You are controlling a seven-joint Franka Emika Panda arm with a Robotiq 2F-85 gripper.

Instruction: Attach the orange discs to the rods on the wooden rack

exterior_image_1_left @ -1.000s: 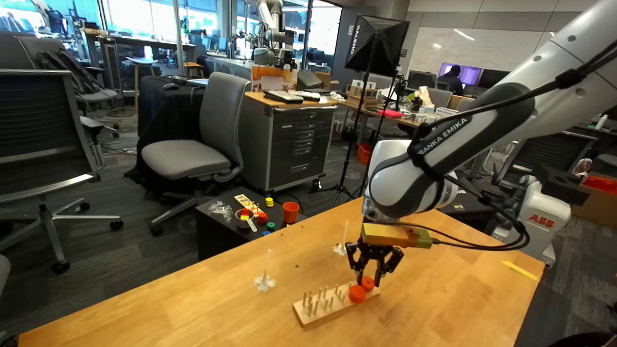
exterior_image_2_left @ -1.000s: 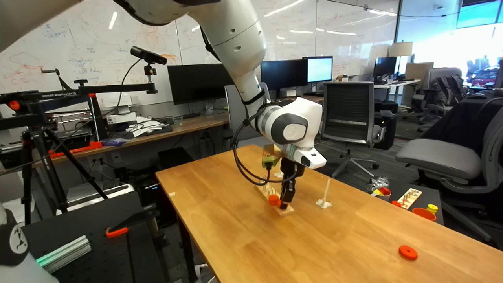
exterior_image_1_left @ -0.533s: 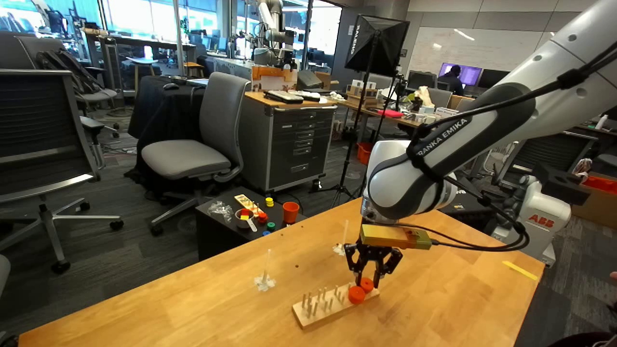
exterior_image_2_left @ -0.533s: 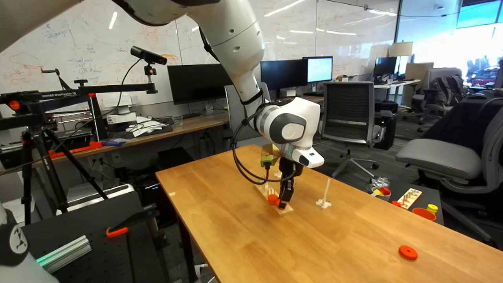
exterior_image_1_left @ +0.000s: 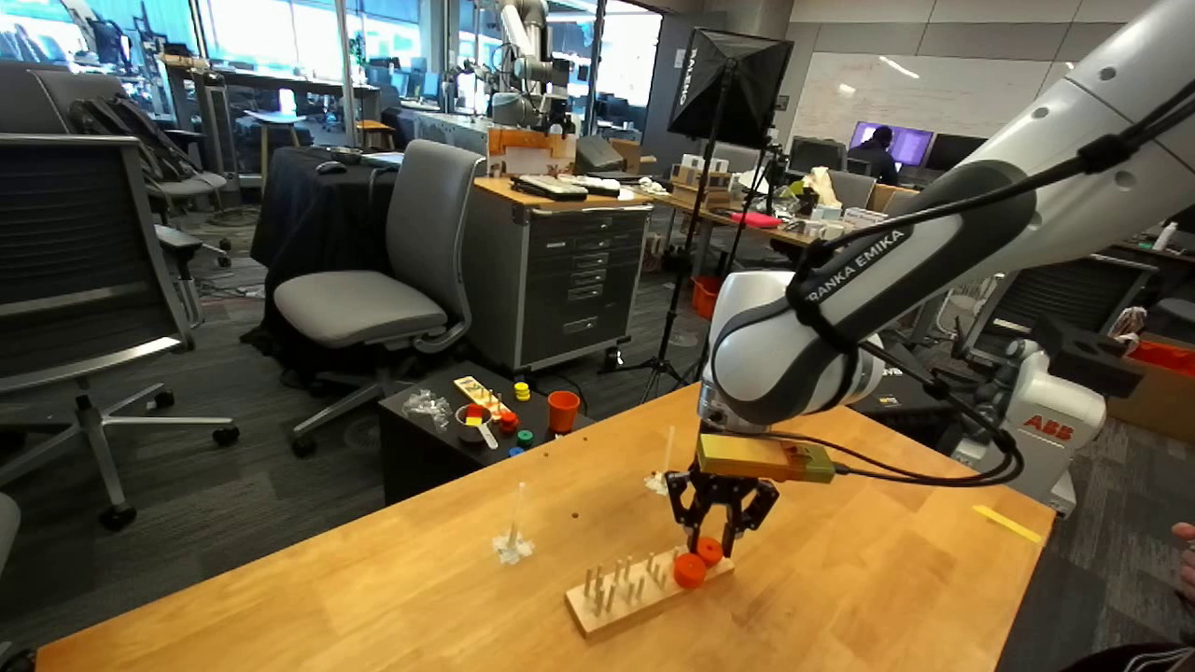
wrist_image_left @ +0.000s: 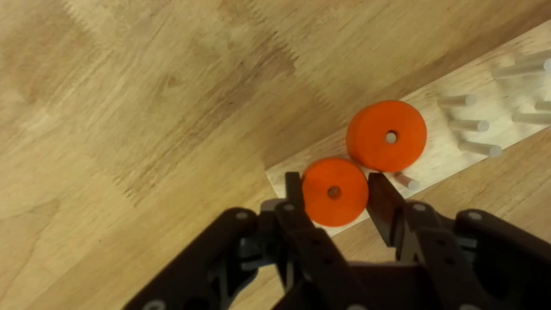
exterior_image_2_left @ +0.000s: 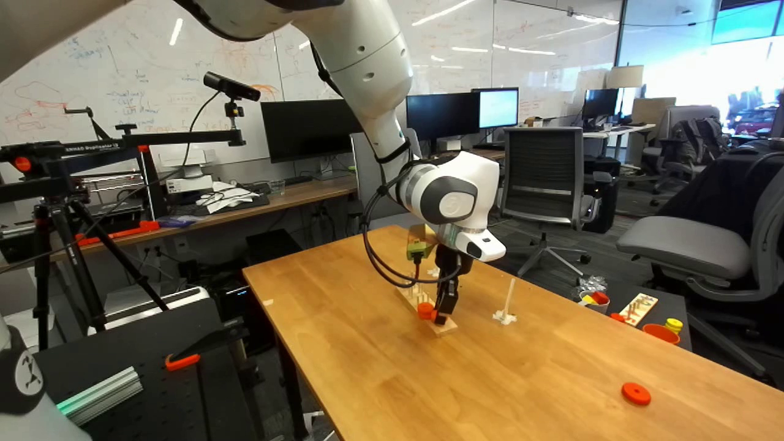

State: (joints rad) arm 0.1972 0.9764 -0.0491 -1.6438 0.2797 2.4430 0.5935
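Note:
The wooden rack [exterior_image_1_left: 597, 623] lies on the table, with several pale rods [wrist_image_left: 480, 148] upright on it. One orange disc [wrist_image_left: 370, 148] sits on the rack with a rod tip showing in its hole. My gripper [wrist_image_left: 333, 186] is shut on another orange disc [wrist_image_left: 335, 212], with one of the fingers [wrist_image_left: 294, 185] against each side, over the rack's end. In the held disc's hole no pale rod tip shows. These two discs stand close together, and in an exterior view the fingers mostly hide the held one. A further orange disc [exterior_image_2_left: 636, 394] lies flat on the table.
Two thin single pegs, a near peg [exterior_image_1_left: 514, 518] and a farther peg [exterior_image_1_left: 668, 453], stand taped to the table beyond the rack. A black side table [exterior_image_1_left: 411, 467] with cups and coloured toys is beside the table. Part of a person's hand [exterior_image_1_left: 1186, 560] shows at the frame edge.
The gripper, held disc, seated disc and rack have all shifted together very slightly, then stayed nearly still. A hand has come into view at the edge of an exterior view.

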